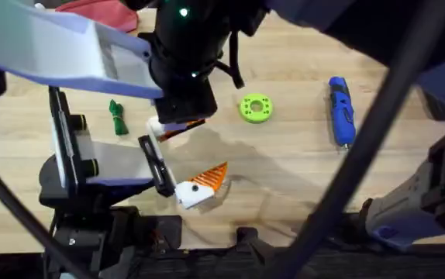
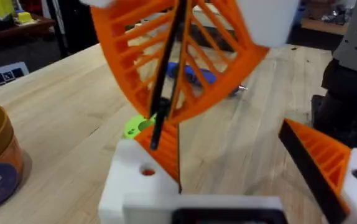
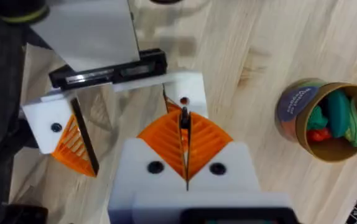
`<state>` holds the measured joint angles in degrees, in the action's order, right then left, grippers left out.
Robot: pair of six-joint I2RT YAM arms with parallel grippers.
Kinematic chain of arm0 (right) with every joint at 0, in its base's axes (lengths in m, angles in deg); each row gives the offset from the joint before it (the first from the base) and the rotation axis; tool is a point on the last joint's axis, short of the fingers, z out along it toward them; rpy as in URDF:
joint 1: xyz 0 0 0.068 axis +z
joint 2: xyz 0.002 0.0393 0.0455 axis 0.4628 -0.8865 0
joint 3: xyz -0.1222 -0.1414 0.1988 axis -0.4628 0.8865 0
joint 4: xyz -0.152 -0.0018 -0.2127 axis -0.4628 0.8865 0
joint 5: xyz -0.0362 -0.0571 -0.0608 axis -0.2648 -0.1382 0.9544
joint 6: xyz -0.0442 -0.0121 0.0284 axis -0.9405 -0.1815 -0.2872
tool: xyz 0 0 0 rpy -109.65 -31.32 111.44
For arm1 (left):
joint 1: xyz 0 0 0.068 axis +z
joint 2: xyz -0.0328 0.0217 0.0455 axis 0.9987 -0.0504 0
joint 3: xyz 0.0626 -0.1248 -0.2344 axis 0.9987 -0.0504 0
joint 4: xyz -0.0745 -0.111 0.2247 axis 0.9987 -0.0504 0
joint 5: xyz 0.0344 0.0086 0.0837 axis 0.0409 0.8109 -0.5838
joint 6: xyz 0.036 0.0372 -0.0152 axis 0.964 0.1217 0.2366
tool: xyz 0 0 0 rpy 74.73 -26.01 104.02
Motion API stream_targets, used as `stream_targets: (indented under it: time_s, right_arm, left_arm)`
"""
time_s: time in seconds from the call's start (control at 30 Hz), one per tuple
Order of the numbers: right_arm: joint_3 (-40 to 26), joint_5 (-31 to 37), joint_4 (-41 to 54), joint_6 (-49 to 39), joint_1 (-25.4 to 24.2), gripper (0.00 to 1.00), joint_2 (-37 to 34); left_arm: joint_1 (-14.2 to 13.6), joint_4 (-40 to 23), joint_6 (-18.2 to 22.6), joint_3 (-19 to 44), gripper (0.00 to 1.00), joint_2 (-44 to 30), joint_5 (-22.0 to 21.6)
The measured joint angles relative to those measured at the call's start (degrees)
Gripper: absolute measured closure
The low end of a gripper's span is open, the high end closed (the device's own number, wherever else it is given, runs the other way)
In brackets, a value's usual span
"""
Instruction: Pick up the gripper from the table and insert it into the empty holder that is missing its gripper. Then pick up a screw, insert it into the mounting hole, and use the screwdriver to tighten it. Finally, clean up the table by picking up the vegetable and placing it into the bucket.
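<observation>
Item 1, near: left claw (image 3: pixel 129 124), fingers spread. Its white holder (image 2: pixel 135 177), with an orange ribbed finger already in it, is my target.
Item 2, just beyond: right claw (image 3: pixel 185 146), pads clamped on the screw. The screw's tip hangs above the holder's hole, and I judge its long axis runs straight into the hole.
Item 3, far right: screwdriver (image 1: pixel 340 111), untouched.

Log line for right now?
right gripper shut over holder hole | left gripper open | screwdriver on table | vegetable on table

White blocks with orange ribbed pads form each tool (image 3: pixel 185 155), black cables trailing from dark arms.
</observation>
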<state>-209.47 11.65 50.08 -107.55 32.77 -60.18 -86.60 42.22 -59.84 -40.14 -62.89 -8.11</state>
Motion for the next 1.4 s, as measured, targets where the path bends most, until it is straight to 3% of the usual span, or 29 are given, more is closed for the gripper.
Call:
stream_targets:
  time_s: [1.4]
  right_arm:
    - [-0.1,0.4,-0.1,0.0,0.5,0.995,-2.2]
  left_arm:
    - [0.0,0.0,0.0,0.0,0.015,0.0,0.0]
